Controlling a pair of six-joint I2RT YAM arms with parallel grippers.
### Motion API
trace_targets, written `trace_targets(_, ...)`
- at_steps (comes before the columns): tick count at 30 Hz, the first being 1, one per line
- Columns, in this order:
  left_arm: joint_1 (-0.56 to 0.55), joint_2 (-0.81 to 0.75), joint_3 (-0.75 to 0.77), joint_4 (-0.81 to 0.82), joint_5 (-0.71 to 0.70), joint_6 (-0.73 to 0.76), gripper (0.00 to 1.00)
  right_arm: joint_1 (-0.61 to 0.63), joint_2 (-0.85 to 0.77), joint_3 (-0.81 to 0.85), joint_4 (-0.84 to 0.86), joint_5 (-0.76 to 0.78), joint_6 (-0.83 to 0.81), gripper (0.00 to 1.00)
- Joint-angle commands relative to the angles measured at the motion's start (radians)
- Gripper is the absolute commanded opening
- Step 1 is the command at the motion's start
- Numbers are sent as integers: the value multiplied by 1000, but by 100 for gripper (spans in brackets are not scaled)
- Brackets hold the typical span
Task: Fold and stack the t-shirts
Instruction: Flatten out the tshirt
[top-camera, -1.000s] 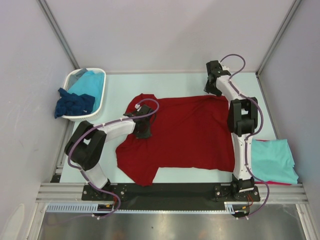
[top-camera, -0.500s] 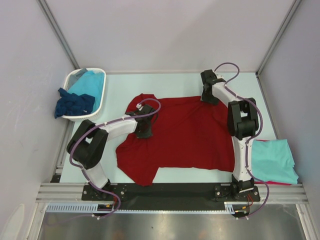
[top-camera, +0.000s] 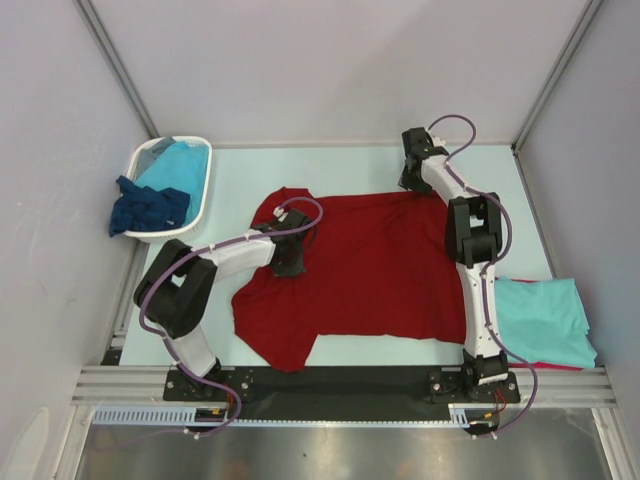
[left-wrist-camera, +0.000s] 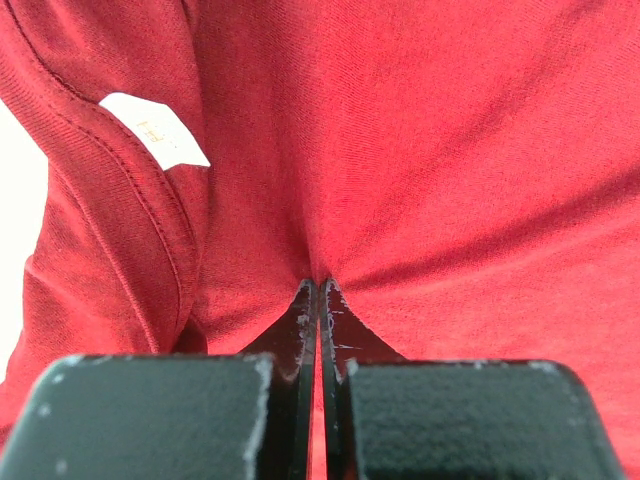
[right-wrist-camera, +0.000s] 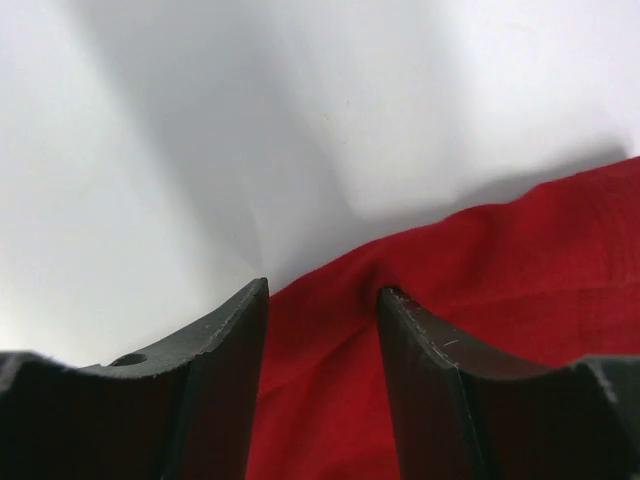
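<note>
A dark red t-shirt (top-camera: 370, 270) lies spread flat on the table, collar to the left. My left gripper (top-camera: 287, 262) is shut on a pinch of its cloth next to the collar; the left wrist view shows the fingertips (left-wrist-camera: 318, 285) closed on red fabric (left-wrist-camera: 450, 150), with the white neck label (left-wrist-camera: 155, 130) to the left. My right gripper (top-camera: 410, 185) is at the shirt's far edge. In the right wrist view it (right-wrist-camera: 322, 290) is open, and the raised edge of the red cloth (right-wrist-camera: 560, 260) lies between its fingers.
A white basket (top-camera: 205, 190) at the back left holds a turquoise shirt (top-camera: 180, 165), with a dark navy shirt (top-camera: 148, 208) hanging over its rim. A folded turquoise shirt (top-camera: 545, 320) lies on a red one (top-camera: 560, 367) at the right front.
My right gripper has moved left and down onto the far edge of the red shirt. My left gripper has stayed put, still pinching the cloth.
</note>
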Motion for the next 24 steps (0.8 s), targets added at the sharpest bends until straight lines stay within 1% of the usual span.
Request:
trace_targets(1,-31,24,-26,-29,71,1,0,10,29,68,-20,-5,-4,52)
trace_targets(9,-32,29,-26,-29,79,6,1,-21,87,111,-9,-9,-16,55)
trace_targets(12,-38,25,-32,-33,74,10,1,-45,103,157,3,-16,-19,56)
trace_targets(17,-45,28,-38,-32,71,12,1,-64,141,292,2,-36,-30,57)
trace_targets(24,-52,19,-46,-30,67,12,1,-64,138,265,5,-31,-36,59)
